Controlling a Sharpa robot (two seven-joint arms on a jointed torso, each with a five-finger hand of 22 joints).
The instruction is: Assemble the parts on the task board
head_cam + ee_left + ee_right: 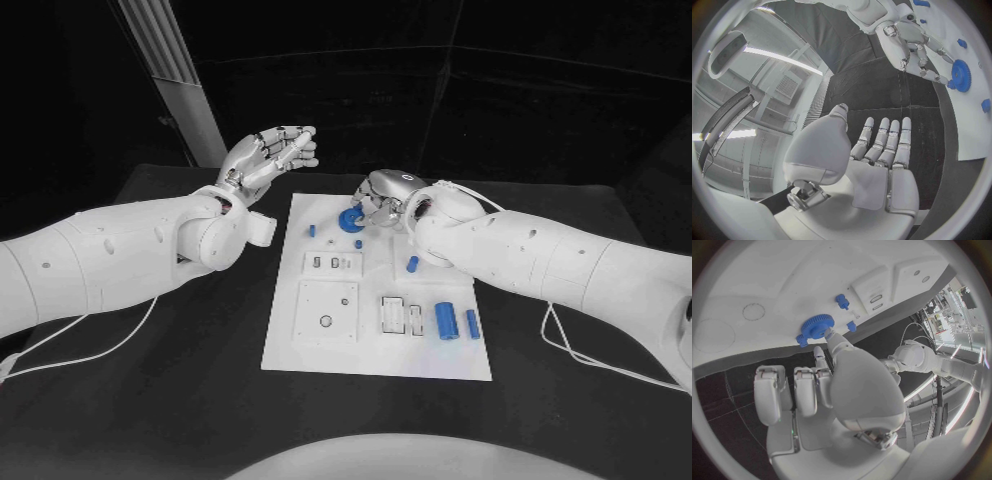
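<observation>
- White rectangular task board (378,350) lying flat in the middle of the black table (159,400), long side running away from the robot.
- Right silver many-fingered hand (384,197) lowered over the far end of the board, fingertips (829,335) touching the rim of a round blue toothed gear (351,221); thumb and finger at its edge, other fingers curled alongside; whether the gear is truly gripped cannot be told.
- Gear resting on the board's far end, with small blue pegs (842,300) just beside it.
- Left silver many-fingered hand (268,158) raised above the table, off the board's far left corner, palm open, fingers straight and slightly apart, holding nothing.
- Blue cylinder (446,320) lying near the board's right edge, a slimmer blue pin (472,323) just beside it.
- Another short blue piece (413,264) farther up that side, near the right forearm.
- White square recessed plates (327,310) on the board's left half.
</observation>
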